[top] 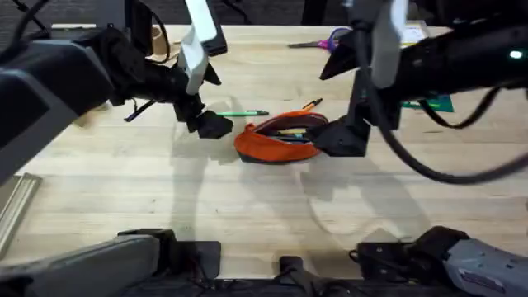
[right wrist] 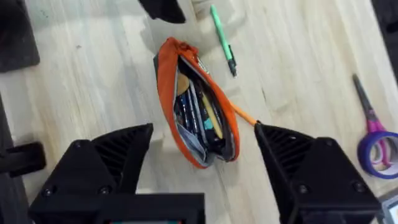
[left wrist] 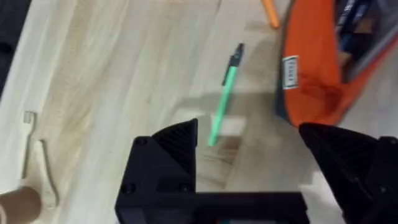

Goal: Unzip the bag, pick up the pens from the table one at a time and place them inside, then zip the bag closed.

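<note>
Spread wide, the left gripper [left wrist: 249,146] should be centred over the green pen [left wrist: 222,106], frame centre, before being closed.

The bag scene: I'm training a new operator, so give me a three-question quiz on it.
1. True or false: the bag is zipped shut.
2. Which pen lies nearest the left gripper? A) green pen B) orange pen C) neither, both are inside the bag
3. Fill in: the purple-handled ____ lie at the table's far edge.

Key
1. False. The bag gapes open, with items showing inside.
2. A. The green pen lies on the table between the open left fingers. The orange pen lies against the bag's far side.
3. Scissors. They lie beyond the right gripper, which hangs open over the bag.
</note>
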